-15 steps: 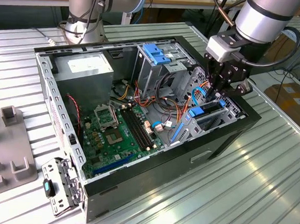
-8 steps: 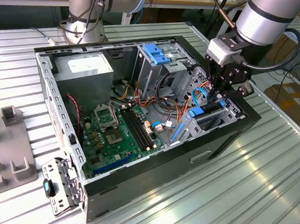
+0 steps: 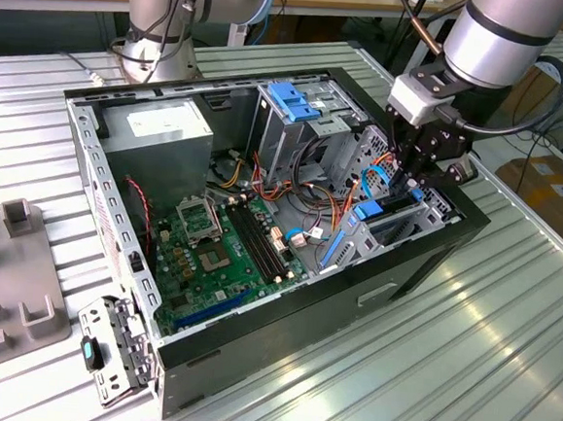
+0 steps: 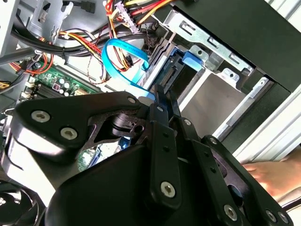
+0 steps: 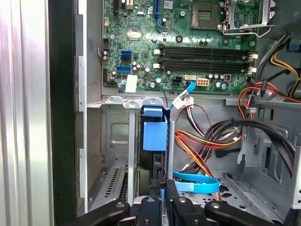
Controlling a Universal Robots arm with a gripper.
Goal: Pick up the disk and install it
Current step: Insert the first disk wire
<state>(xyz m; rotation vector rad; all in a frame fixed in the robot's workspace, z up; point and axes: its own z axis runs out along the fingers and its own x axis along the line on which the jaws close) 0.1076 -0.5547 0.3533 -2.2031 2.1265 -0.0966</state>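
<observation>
**Inspector:** What was the arm's black end effector [image 3: 407, 186] doing?

**Technician:** It reached down into the open black metal computer case [image 3: 352, 304], which lay on the ribbed aluminium worktop [image 3: 463, 381]. Its two fingers were clenched on the thin upper edge of the flat silver-grey metal disk [image 3: 367, 213], which was framed by a bright blue plastic carrier rail.

**Inspector:** And where did the disk sit?

**Technician:** It was directly beneath the end effector, standing on edge in a slot of the silver sheet-metal drive cage [image 3: 436, 208] at the case's corner. In the first wrist view the end effector [image 5: 162, 188] pinched the disk [image 5: 155, 136], with cage walls just beside it on both faces.

**Inspector:** What lay near the fingers?

**Technician:** A flat light-blue data cable [image 5: 195, 181] looped just beside them. The second wrist view showed that cable [image 4: 120, 54] curling beyond the end effector [image 4: 162, 100], near the disk [image 4: 188, 59]. The green circuit board [image 3: 215, 254] lay well apart from the end effector, on the case floor. Bundled red, yellow and black wires [image 5: 197, 141] ran between the board and the cage.
</observation>
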